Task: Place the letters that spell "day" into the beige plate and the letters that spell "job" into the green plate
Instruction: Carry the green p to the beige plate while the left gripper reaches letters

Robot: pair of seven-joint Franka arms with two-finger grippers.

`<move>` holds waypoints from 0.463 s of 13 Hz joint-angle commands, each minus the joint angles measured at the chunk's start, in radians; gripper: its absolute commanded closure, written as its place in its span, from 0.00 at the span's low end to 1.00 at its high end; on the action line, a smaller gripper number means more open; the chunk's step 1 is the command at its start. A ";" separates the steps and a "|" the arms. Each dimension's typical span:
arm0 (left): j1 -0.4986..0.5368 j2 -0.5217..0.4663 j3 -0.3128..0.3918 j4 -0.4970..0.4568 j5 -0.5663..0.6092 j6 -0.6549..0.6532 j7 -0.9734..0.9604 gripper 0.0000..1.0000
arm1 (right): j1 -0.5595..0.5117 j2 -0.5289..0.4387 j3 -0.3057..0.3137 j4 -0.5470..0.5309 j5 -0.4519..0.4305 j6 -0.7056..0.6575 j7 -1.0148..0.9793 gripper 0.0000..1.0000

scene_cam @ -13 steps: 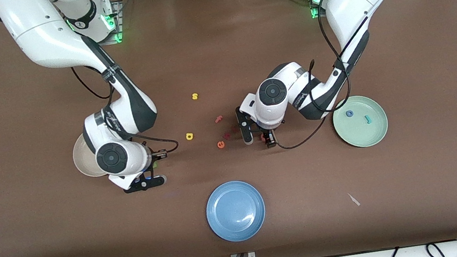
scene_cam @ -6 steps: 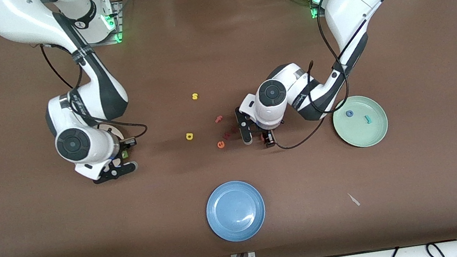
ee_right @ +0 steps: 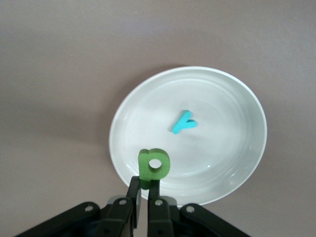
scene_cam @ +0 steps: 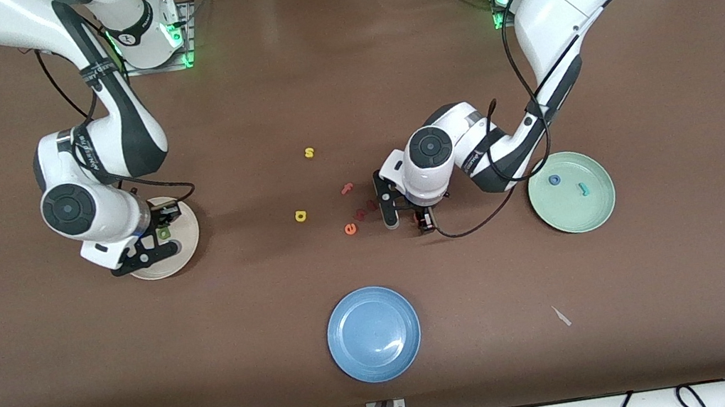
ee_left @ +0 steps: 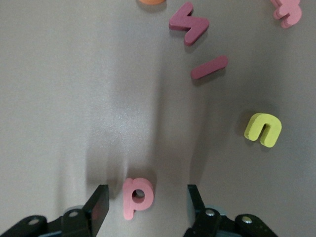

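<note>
My right gripper (scene_cam: 156, 240) hangs over the beige plate (scene_cam: 186, 248), shut on the dark green d (ee_right: 153, 167). A teal y (ee_right: 183, 122) lies in that plate (ee_right: 232, 148). My left gripper (ee_left: 147, 205) is low over the table's middle and open. Its fingers (ee_left: 98, 207) stand either side of the pinkish-red b (ee_left: 137, 196) with gaps on both sides. In the front view this gripper (scene_cam: 407, 215) is beside the loose letters. The yellow a (scene_cam: 300, 216) lies on the table. The green plate (scene_cam: 576, 214) holds the blue o (scene_cam: 554, 180) and the teal j (scene_cam: 582, 189).
A blue plate (scene_cam: 373, 333) sits nearest the front camera. Loose letters lie mid-table: yellow s (scene_cam: 309, 152), pink f (scene_cam: 347, 188), orange e (scene_cam: 350, 229), two dark red pieces (ee_left: 187, 29), yellow u (ee_left: 263, 129). A white scrap (scene_cam: 561, 316) lies toward the front.
My right arm has carried the green d from beside the beige plate to over it. My left gripper has stayed over the b and its fingers have drawn closer together.
</note>
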 commanded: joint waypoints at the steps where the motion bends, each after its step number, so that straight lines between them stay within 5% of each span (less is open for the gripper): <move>1: -0.007 0.013 0.004 0.016 0.032 0.009 0.012 0.37 | 0.004 -0.098 -0.023 -0.180 0.009 0.124 -0.046 1.00; 4: -0.007 0.015 0.004 0.017 0.032 0.009 0.010 0.51 | 0.004 -0.095 -0.066 -0.228 0.010 0.209 -0.132 1.00; 6: -0.007 0.013 0.004 0.016 0.032 0.009 0.010 0.82 | 0.003 -0.068 -0.069 -0.234 0.012 0.253 -0.139 1.00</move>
